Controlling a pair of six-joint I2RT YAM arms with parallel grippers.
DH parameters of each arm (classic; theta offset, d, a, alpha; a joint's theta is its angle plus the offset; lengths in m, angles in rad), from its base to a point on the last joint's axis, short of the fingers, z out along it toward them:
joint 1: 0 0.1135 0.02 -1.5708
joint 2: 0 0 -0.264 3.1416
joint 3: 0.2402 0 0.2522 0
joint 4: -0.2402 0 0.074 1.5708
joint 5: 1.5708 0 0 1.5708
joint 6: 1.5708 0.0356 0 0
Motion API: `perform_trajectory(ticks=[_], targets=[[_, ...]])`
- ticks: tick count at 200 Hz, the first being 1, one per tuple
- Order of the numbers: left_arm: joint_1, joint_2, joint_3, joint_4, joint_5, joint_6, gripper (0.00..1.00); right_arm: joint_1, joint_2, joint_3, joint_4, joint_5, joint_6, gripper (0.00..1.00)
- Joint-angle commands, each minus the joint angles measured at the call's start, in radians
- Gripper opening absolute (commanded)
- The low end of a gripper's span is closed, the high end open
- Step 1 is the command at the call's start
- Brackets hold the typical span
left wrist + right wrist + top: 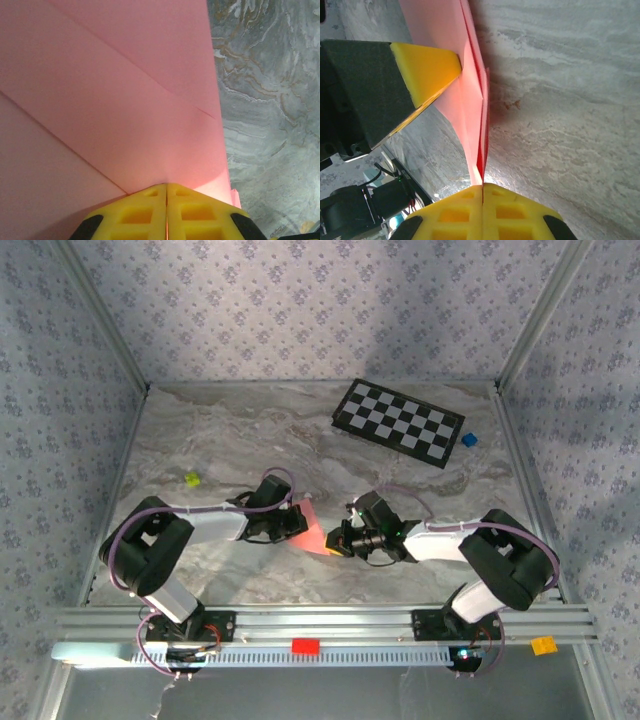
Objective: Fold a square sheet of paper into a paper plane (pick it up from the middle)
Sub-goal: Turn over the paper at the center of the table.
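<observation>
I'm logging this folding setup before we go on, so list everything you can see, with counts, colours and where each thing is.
sheet of paper: one, pink-red, creased, between the two claws near the table's middle
checkered board: one, black and white, far right of the table
blue block: one, blue, by the board's right end
green block: one, yellow-green, left of centre on the table
red block: one, red, middle of the near rail
orange block: one, orange-yellow, right end of the near rail
table: one, grey marbled
left claw: one, yellow fingers, shut on the paper
right claw: one, yellow fingers, shut on the paper's edge
</observation>
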Motion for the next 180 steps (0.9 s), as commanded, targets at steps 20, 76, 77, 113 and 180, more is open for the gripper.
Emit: perform_trajectory(ticks=[20, 76, 77, 113, 180], targets=[[0.006, -0.108, 0.069, -0.065, 0.008, 0.015, 0.18, -0.004, -0.005, -0.007, -0.002, -0.026, -0.024, 0.0], [0.005, -0.38, 0.063, -0.237, -0.138, 0.052, 0.4, -0.013, -0.213, 0.122, -0.465, 0.139, -0.289, 0.0], [0.006, -0.386, 0.061, -0.24, -0.142, 0.053, 0.4, -0.013, -0.217, 0.127, -0.479, 0.147, -0.293, 0.0], [0.008, -0.56, -0.01, -0.311, -0.236, 0.021, 0.47, -0.008, -0.34, 0.313, -0.871, 0.4, -0.504, 0.0], [0.028, -0.78, -0.096, -0.432, -0.368, -0.042, 0.52, 0.159, -0.163, 0.678, -1.544, 1.286, -0.588, 0.0]])
